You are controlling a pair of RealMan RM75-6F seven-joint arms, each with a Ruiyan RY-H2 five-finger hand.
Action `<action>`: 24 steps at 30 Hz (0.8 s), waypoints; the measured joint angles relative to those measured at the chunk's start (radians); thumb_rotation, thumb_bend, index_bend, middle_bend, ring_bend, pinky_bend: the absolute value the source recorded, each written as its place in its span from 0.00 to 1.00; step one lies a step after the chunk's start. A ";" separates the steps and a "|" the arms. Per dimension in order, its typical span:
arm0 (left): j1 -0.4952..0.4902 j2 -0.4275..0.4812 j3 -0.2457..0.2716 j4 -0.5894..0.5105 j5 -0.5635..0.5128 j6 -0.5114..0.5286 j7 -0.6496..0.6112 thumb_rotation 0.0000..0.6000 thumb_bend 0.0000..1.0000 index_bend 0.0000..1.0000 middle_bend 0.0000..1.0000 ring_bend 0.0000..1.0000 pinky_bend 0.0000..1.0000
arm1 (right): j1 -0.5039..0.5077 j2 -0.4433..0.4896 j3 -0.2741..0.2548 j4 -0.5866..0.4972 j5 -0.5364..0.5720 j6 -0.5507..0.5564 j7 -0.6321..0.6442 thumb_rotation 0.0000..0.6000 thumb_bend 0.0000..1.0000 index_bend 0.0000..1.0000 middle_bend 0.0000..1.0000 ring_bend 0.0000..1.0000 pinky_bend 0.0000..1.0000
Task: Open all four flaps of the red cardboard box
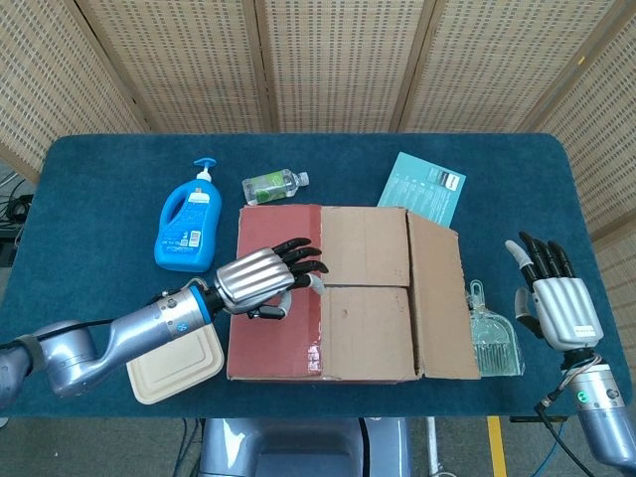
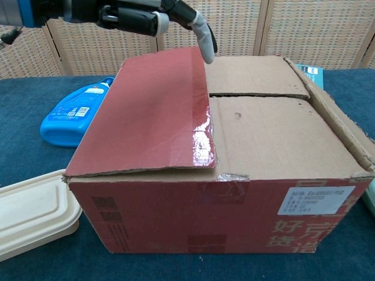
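1. At the middle of the blue table (image 1: 89,179) sits the red cardboard box (image 1: 343,293), all its flaps lying down: a red left flap (image 1: 276,288) on top, two plain inner flaps to its right, and a right outer flap (image 1: 440,298) sloping over the right side.

2. Over the red left flap hovers the left hand (image 1: 266,276), fingers apart and holding nothing, fingertips reaching the flap's free right edge; the chest view shows a pale fingertip (image 2: 205,44) pointing down just above that edge. This placement probably serves to hook under the edge and swing the flap left.

3. Off the box's right side, the right hand (image 1: 555,298) stands palm-down with fingers spread, empty, well apart from the box; it seems parked until the right flap's turn.

4. Around the box lie a blue detergent bottle (image 1: 189,224), a small clear bottle (image 1: 273,186), a teal booklet (image 1: 425,187), a clear dustpan (image 1: 492,338) and a beige lidded container (image 1: 174,360); the last sits near the left, where the opened flap may swing.
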State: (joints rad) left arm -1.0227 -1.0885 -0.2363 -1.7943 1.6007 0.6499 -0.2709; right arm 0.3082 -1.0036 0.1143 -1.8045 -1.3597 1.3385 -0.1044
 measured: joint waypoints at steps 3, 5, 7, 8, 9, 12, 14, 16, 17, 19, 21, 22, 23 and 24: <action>-0.030 -0.025 -0.003 0.010 -0.026 -0.028 0.022 0.17 1.00 0.30 0.18 0.07 0.00 | -0.002 0.001 0.002 0.001 -0.001 0.000 0.005 1.00 0.78 0.00 0.00 0.00 0.00; -0.041 -0.037 -0.003 0.015 -0.036 -0.041 0.033 0.17 1.00 0.30 0.18 0.07 0.00 | -0.004 0.001 0.003 0.003 -0.002 0.000 0.009 1.00 0.78 0.00 0.00 0.00 0.00; -0.055 -0.052 -0.002 0.023 -0.049 -0.057 0.046 0.17 1.00 0.30 0.18 0.07 0.00 | -0.005 0.002 0.005 0.005 -0.002 -0.003 0.014 1.00 0.78 0.00 0.00 0.00 0.00; -0.061 -0.059 -0.002 0.026 -0.057 -0.063 0.054 0.17 1.00 0.30 0.18 0.07 0.00 | -0.005 0.003 0.005 0.005 -0.001 -0.004 0.015 1.00 0.78 0.00 0.00 0.00 0.00; -0.068 -0.069 -0.002 0.032 -0.067 -0.071 0.064 0.17 1.00 0.30 0.19 0.07 0.00 | -0.006 0.003 0.004 0.006 -0.002 -0.004 0.017 1.00 0.78 0.00 0.00 0.00 0.00; -0.081 -0.089 0.000 0.045 -0.096 -0.081 0.096 0.17 1.00 0.30 0.20 0.08 0.00 | -0.010 0.004 0.004 0.009 -0.003 -0.006 0.024 1.00 0.78 0.00 0.00 0.00 0.00; -0.087 -0.101 0.001 0.052 -0.115 -0.084 0.120 0.16 1.00 0.31 0.20 0.09 0.00 | -0.013 0.006 0.004 0.009 -0.004 -0.008 0.027 1.00 0.78 0.00 0.00 0.00 0.00; -0.094 -0.116 0.003 0.059 -0.136 -0.085 0.152 0.16 1.00 0.31 0.21 0.09 0.00 | -0.015 0.007 0.006 0.009 -0.004 -0.008 0.028 1.00 0.78 0.00 0.00 0.00 0.00; -0.096 -0.122 0.005 0.062 -0.144 -0.084 0.167 0.17 1.00 0.31 0.21 0.09 0.00 | -0.016 0.007 0.006 0.008 -0.004 -0.007 0.029 1.00 0.78 0.00 0.00 0.00 0.00; -0.101 -0.136 0.009 0.069 -0.162 -0.081 0.203 0.16 1.00 0.33 0.24 0.10 0.00 | -0.020 0.007 0.006 0.008 -0.004 -0.006 0.032 1.00 0.78 0.00 0.00 0.00 0.00; -0.104 -0.148 0.013 0.074 -0.185 -0.077 0.235 0.17 1.00 0.35 0.27 0.11 0.00 | -0.021 0.008 0.007 0.007 -0.004 -0.006 0.034 1.00 0.78 0.00 0.00 0.00 0.00; -0.105 -0.151 0.015 0.076 -0.193 -0.075 0.245 0.17 1.00 0.36 0.28 0.12 0.00 | -0.022 0.008 0.007 0.008 -0.003 -0.005 0.035 1.00 0.78 0.00 0.00 0.00 0.00; -0.106 -0.153 0.017 0.077 -0.198 -0.073 0.254 0.17 1.00 0.37 0.29 0.12 0.00 | -0.023 0.008 0.008 0.008 -0.003 -0.005 0.035 1.00 0.78 0.00 0.00 0.00 0.00; -0.106 -0.155 0.019 0.079 -0.204 -0.070 0.264 0.17 1.00 0.37 0.29 0.12 0.00 | -0.024 0.009 0.008 0.008 -0.003 -0.004 0.036 1.00 0.78 0.00 0.00 0.00 0.00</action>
State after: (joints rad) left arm -1.1290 -1.2432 -0.2176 -1.7153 1.3968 0.5799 -0.0064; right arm 0.2841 -0.9942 0.1220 -1.7969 -1.3626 1.3341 -0.0683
